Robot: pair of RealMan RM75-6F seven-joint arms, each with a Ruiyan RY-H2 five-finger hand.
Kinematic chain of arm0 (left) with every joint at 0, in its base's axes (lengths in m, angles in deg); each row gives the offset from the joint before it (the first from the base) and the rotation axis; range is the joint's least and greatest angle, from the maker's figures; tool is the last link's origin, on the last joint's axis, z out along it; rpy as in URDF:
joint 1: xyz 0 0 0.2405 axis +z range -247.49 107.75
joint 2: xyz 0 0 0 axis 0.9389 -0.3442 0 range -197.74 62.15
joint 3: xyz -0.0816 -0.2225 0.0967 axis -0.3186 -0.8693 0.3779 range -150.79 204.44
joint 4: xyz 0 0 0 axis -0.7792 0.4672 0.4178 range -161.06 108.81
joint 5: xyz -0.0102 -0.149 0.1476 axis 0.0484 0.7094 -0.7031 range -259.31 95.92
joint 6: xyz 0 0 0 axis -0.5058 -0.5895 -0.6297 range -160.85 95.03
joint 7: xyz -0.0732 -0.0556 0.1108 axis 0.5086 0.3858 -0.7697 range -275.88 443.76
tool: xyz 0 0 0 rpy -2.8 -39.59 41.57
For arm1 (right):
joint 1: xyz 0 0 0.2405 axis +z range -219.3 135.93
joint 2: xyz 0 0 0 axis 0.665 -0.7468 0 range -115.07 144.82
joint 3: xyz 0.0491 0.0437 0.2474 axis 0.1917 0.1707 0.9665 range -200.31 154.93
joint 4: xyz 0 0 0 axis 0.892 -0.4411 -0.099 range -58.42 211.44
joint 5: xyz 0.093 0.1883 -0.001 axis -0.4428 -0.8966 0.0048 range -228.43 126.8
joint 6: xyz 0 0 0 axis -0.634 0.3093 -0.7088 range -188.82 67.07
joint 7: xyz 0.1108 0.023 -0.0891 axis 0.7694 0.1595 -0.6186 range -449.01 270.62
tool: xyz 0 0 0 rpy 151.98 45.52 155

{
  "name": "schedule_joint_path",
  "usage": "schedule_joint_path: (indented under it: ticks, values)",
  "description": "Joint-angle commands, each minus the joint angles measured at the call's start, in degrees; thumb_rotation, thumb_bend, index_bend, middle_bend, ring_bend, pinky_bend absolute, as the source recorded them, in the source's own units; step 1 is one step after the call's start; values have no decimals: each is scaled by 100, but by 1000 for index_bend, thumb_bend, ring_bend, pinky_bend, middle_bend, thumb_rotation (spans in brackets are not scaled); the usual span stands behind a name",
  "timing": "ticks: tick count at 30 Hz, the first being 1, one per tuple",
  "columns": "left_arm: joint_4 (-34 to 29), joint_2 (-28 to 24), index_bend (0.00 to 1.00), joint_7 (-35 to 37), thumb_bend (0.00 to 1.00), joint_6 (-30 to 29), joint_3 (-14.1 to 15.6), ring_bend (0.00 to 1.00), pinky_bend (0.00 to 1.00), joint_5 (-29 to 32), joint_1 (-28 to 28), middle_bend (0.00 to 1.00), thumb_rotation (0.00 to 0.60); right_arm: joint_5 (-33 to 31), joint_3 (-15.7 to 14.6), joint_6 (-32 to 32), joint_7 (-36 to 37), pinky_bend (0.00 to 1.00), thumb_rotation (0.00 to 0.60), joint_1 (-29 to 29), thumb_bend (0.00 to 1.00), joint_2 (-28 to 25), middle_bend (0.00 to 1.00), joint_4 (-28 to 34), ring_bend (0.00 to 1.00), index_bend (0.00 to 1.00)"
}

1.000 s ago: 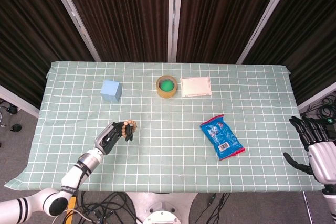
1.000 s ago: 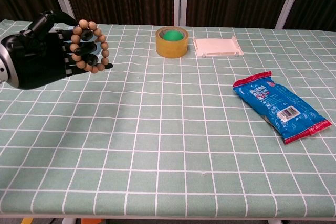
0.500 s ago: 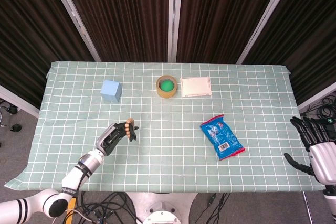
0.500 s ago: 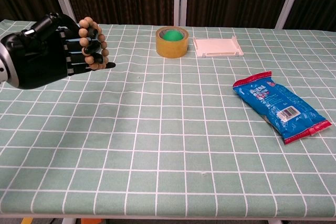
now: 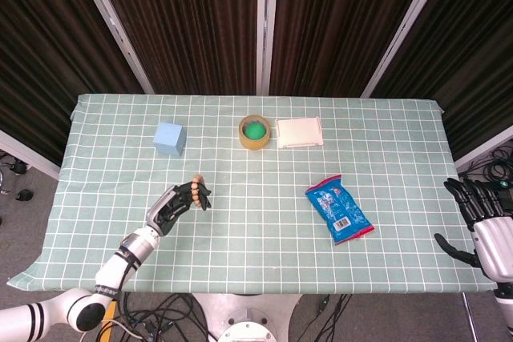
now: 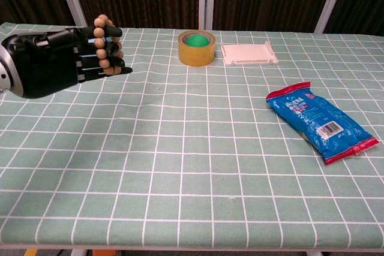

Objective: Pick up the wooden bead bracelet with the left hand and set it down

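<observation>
I have the wooden bead bracelet (image 6: 107, 45) up off the table (image 6: 198, 166) in my left hand (image 6: 57, 61), at the left edge of the chest view, so I judge the pickup done and the set-down next. The beads are looped over the outstretched fingers (image 6: 96, 67) near their tips, the ring standing nearly edge-on above the cloth; the hand grips it there. Next I should lower the hand toward the bare checks beneath it and ease the fingers apart so the loop slides off. Further right sit the tape roll (image 6: 196, 47), white tray (image 6: 249, 53) and blue packet (image 6: 321, 121). My right hand (image 5: 485, 222), lower right in the head view, hangs spread and holding nothing.
</observation>
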Motion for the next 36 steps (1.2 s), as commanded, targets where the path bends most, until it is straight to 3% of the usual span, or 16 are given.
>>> schedule_joint_path:
  ticks: [1, 5, 7, 13, 20, 21, 25, 26, 31, 36]
  values:
    - [89, 7, 435, -61, 773, -88, 9, 426, 133, -130, 13, 574, 152, -1, -3, -2, 16, 0, 600, -1, 143, -3, 84, 2, 0, 0]
    - [221, -9, 426, -272, 574, -214, 88, 424, 131, -347, 3, 570, 22, -6, -9, -36, 64, 0, 600, 12, 144, -8, 84, -8, 0, 0]
    - [254, -28, 417, -389, 483, -243, 137, 415, 131, -432, -11, 563, 0, -2, -5, -37, 76, 0, 600, 20, 143, -1, 84, -15, 0, 0]
    - [486, -25, 389, -1216, 218, -405, 305, 399, 129, -657, -76, 543, 0, -36, -4, -106, 142, 0, 600, 51, 144, 19, 84, -48, 0, 0]
    - [781, -100, 281, -1990, 54, -371, 548, 273, 118, -926, -237, 421, 3, -53, -2, -155, 199, 0, 600, 79, 143, 12, 84, -65, 0, 0]
    - [798, -128, 267, -1983, 54, -345, 580, 258, 117, -971, -263, 403, 25, -55, -1, -156, 202, 0, 600, 81, 143, 14, 84, -68, 0, 0]
    - [822, -289, 178, -1865, 54, -209, 752, 182, 102, -1235, -405, 289, 537, -62, 4, -161, 211, 0, 600, 88, 143, 19, 84, -78, 0, 0]
    - [834, -304, 172, -1845, 54, -219, 773, 173, 100, -1263, -426, 274, 579, -63, 4, -162, 214, 0, 600, 89, 144, 19, 84, -80, 0, 0]
    - [941, -342, 146, -2168, 55, -277, 888, 136, 96, -1417, -514, 231, 600, -62, 3, -147, 219, 0, 600, 84, 143, 21, 84, -88, 0, 0]
    - [1192, -104, 146, -3392, 54, -677, 859, 135, 95, -1293, -405, 230, 600, -83, 0, -139, 217, 0, 600, 69, 143, 33, 84, -107, 0, 0]
